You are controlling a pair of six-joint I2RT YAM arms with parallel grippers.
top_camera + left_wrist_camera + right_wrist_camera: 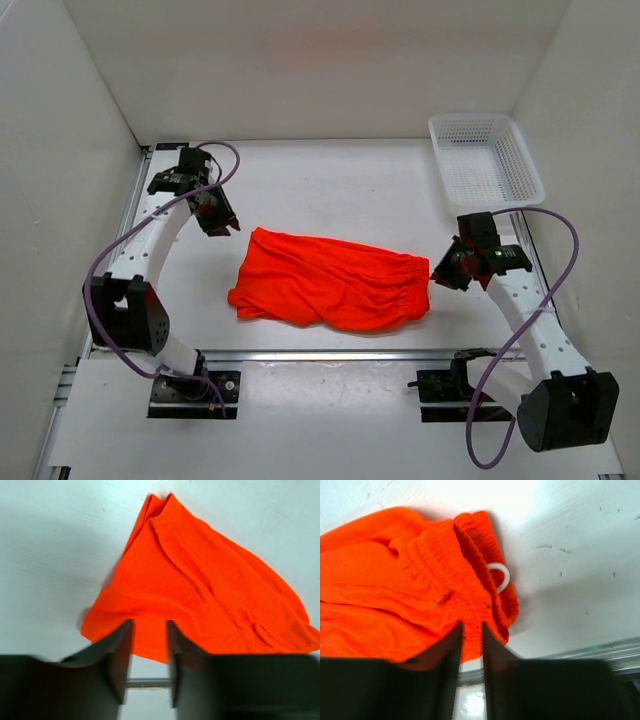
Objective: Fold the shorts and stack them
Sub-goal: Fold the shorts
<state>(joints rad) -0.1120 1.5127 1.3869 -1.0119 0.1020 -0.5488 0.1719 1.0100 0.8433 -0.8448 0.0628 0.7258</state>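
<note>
The left gripper (222, 222) hovers near the far-left corner of the shorts (330, 285) without touching it, and its fingers stand at a narrow gap with nothing in them. If it comes down like this, I think the gap may be too small for the doubled cloth, so the tips could only push the corner and make wrinkles. The shorts lie flat in the middle of the table (330, 180), legs to the left and waistband (450, 575) to the right. The right gripper (441, 270) is at the waistband end, fingers also narrow; whether they pinch cloth I cannot tell. The risk there is catching only the drawstring (501, 575) or one layer, so that the fold opens when lifted. The basket (486, 160), far right, is well apart.
</note>
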